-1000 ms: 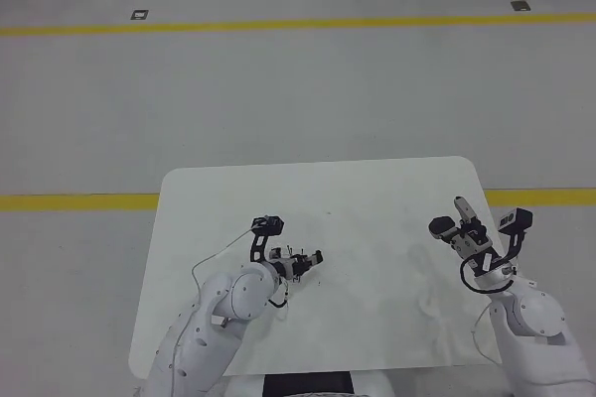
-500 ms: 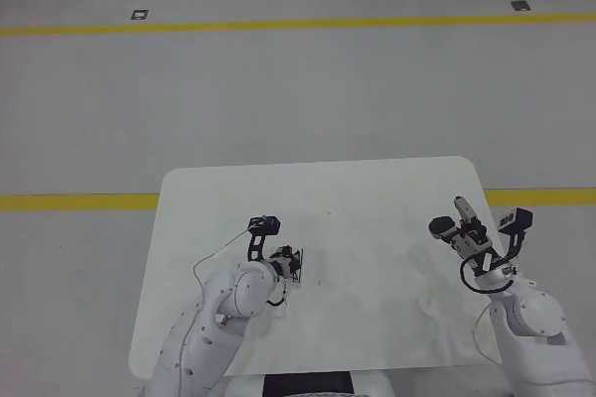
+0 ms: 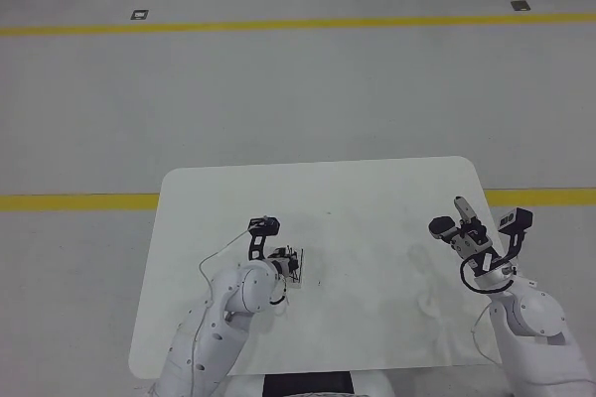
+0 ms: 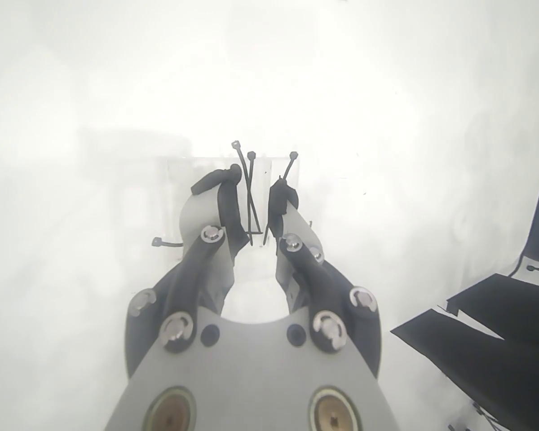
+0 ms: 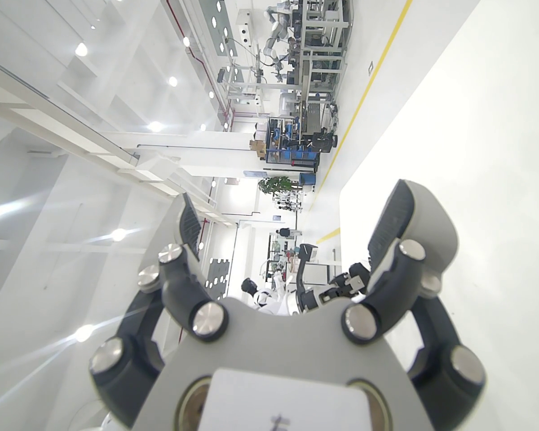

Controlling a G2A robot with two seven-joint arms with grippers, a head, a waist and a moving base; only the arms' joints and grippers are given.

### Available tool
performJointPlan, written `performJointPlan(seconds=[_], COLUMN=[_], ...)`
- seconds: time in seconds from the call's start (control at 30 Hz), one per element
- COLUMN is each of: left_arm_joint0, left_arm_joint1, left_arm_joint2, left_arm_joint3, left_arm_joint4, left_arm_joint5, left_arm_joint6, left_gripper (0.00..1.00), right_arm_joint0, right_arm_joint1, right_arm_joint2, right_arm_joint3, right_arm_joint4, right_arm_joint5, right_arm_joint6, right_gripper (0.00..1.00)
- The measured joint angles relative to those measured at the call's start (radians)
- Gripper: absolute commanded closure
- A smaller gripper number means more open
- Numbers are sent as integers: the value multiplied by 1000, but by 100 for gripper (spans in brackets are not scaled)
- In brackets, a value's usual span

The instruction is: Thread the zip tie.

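A white counter with rounded corners stands on a pale grey floor. One yellow line crosses the floor far away, and another passes under the counter. Beyond are metal racks, a green plant and ceiling lights.

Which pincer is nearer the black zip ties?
Left. The left pincer brackets the thin black plastic zip ties, open; the right pincer hangs far off near the white table's right edge.

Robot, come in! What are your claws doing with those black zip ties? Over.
Left claw open, low over the zip ties, none gripped. Right claw open, empty, near the table edge. Nothing seen blocking.
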Motion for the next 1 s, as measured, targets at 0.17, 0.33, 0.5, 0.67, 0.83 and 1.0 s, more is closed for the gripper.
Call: performJointPlan(seconds=[0.17,0.33,0.5,0.67,0.83,1.0], left_arm_joint0=[10,13,7,-4,-13,-15], left_arm_joint1=[-17,-31,-43,-56,-67,-75], left_arm_joint2=[-7,-10,-9,-12,-16,-19], left_arm_joint3=[2,12,29,51,67,72], left_arm_joint4=[26,46,60,80,95,104], left_arm_joint5=[0,0,0,0,0,0], left_arm_joint6=[-13,-20,-21,-27,-37,-42], left_gripper=[79,82,83,85,90,95], right_arm_joint0=[0,0,0,0,0,0], right_arm_joint1=[0,0,0,0,0,0], right_arm_joint2=[0,0,0,0,0,0], right_arm_joint3=[0,0,0,0,0,0], right_arm_joint4=[0,0,0,0,0,0], right_arm_joint5=[0,0,0,0,0,0], right_arm_joint6=[0,0,0,0,0,0], right_gripper=[0,0,0,0,0,0])
